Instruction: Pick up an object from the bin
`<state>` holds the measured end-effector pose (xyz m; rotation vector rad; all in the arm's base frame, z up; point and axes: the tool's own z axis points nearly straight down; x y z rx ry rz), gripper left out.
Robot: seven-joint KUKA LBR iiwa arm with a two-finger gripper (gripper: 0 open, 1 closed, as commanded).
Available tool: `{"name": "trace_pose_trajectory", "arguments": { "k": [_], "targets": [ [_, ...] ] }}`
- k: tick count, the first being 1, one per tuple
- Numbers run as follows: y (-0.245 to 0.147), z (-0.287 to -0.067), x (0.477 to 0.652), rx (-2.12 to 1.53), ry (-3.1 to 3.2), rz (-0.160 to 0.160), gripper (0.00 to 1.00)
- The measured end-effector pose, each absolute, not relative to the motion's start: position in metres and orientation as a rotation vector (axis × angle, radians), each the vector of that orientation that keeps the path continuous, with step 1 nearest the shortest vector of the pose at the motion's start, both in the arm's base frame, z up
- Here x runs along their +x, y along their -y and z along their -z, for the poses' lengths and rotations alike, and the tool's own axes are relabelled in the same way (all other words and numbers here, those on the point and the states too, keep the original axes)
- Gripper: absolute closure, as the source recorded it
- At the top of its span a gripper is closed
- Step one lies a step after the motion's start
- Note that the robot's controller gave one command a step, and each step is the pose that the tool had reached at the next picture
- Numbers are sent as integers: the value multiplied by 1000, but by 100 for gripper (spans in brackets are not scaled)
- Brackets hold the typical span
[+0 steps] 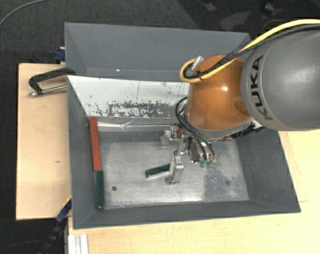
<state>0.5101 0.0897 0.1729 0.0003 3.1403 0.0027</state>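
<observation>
The jaws hang low over the middle of the bin (149, 46), their metal tips just above its floor and slightly toward the near wall. Whether they are open or closed cannot be told, and nothing shows held between them. A small dark green bar (158, 171) lies flat on the floor just left of the tips, its right end at or almost at them; whether it touches them cannot be made out. It points roughly left to right, slightly tilted. A long stick (96, 163), red along its upper part and dark green at its lower end, lies against the left wall, well apart from the jaws. Between the stick and the green bar the floor is bare, as is the stretch toward the near wall and the right-hand corner. Above the jaws sit the orange cover (218, 99) with its cables and the grey arm (287, 83), which bears the letters "KUKA", read sideways.
</observation>
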Motion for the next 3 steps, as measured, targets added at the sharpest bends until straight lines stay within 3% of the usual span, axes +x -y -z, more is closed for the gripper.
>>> {"name": "trace_pose_trajectory", "arguments": {
  "k": [1, 2, 3],
  "targets": [
    [-76, -66, 490, -21, -3150, 1, 0],
    [-77, -70, 493, -20, -3141, -2, 100],
    [-129, -253, 508, -36, -3127, -8, 100]
  ]
}}
